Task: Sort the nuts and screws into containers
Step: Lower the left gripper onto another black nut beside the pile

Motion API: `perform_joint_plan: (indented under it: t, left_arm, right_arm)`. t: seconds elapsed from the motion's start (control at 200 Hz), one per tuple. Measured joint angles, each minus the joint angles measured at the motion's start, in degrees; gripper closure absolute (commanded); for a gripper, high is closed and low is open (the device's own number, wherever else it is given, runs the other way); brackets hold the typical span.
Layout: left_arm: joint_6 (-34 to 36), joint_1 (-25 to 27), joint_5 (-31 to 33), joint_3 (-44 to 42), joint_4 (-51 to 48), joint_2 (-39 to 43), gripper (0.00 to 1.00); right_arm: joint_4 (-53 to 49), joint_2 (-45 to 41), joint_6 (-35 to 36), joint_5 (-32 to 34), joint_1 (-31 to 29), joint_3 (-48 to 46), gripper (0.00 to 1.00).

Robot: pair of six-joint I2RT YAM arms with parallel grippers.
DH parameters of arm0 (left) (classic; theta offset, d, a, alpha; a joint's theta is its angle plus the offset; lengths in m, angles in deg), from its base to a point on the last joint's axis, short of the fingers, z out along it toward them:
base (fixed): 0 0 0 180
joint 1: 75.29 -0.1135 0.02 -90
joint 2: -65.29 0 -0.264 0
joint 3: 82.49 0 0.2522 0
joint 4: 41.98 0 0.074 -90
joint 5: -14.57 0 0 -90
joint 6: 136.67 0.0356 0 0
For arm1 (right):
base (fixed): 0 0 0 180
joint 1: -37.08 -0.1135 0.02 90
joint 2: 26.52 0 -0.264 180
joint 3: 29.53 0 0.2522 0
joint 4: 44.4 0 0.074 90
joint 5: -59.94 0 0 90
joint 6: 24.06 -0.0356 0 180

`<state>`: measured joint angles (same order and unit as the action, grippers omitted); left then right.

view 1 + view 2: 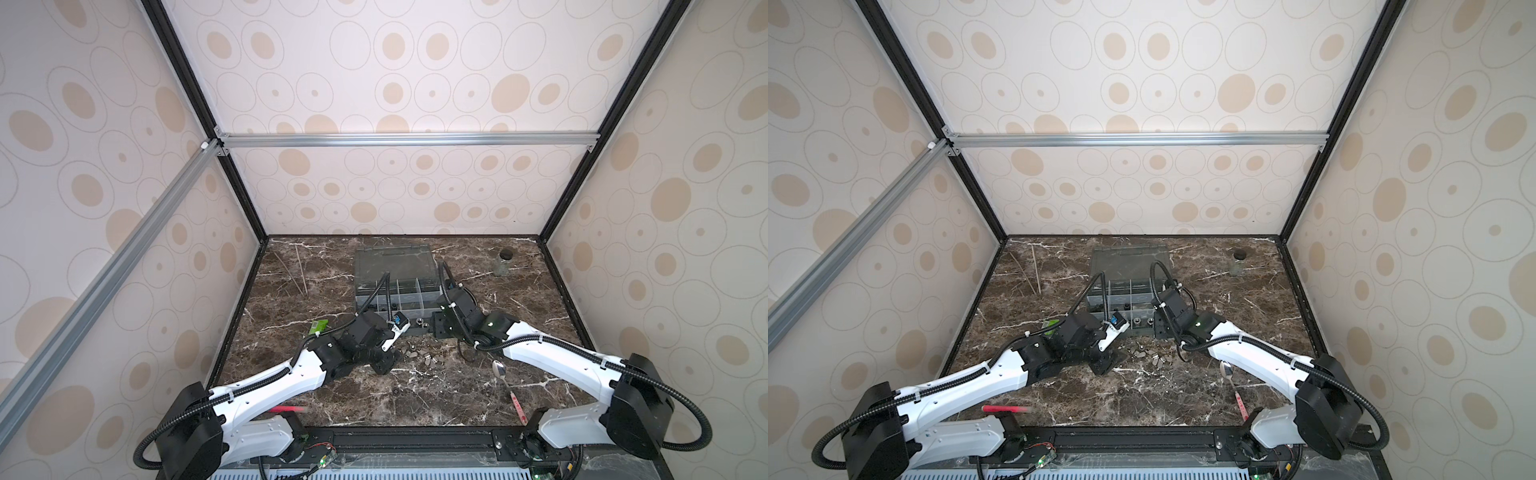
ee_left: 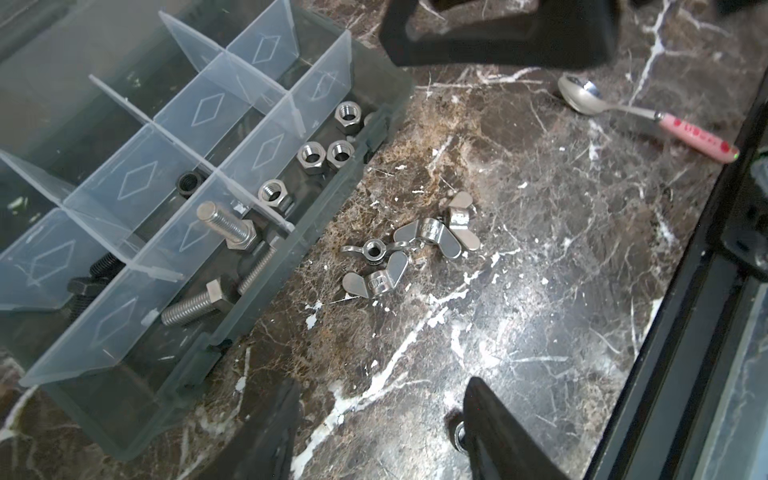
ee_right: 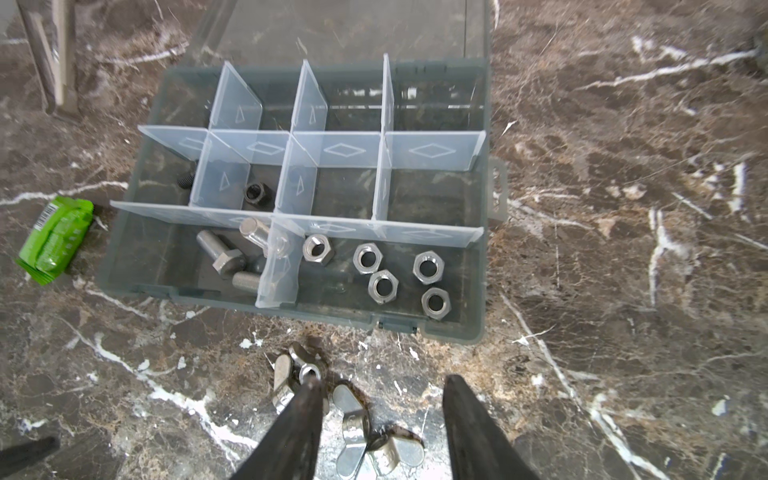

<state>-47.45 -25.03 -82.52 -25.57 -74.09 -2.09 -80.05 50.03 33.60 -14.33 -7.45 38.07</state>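
Wing nuts [image 3: 353, 415] on marble [image 3: 582, 291], between right tool [image 3: 383, 380] parted jaws.

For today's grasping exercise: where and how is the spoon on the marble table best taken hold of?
Probably the pink handle of the spoon, from above, closing across its narrow width: it lies flat, and the handle is straight, unlike the rounded bowl.

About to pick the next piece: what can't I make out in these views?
Shiny bit, left wrist view: mostly behind a finger of the left gripper; kind unclear.
Wing nuts, right wrist view: partly under a finger of the right gripper, partly cut by the edge.
Black screws, left wrist view: blurred behind a divider; count unclear.
Jar, in a top view: too small to see contents.
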Motion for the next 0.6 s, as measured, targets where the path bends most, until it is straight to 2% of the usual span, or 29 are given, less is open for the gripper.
perform_joint_plan:
  t: [0.245, 0.595]
  left_arm:
    - [8.2, 2.54, 1.01, 1.01, -4.09, -3.54, 0.37]
    - [11.47, 8.07, 0.83, 0.87, -4.07, -10.73, 0.38]
  right_arm:
    - [-0.5, -2.34, -0.87, 1.95, 0.0, -1.92, 0.49]
    - [-1.31, -4.04, -1.53, 3.5, 0.0, -3.08, 0.49]
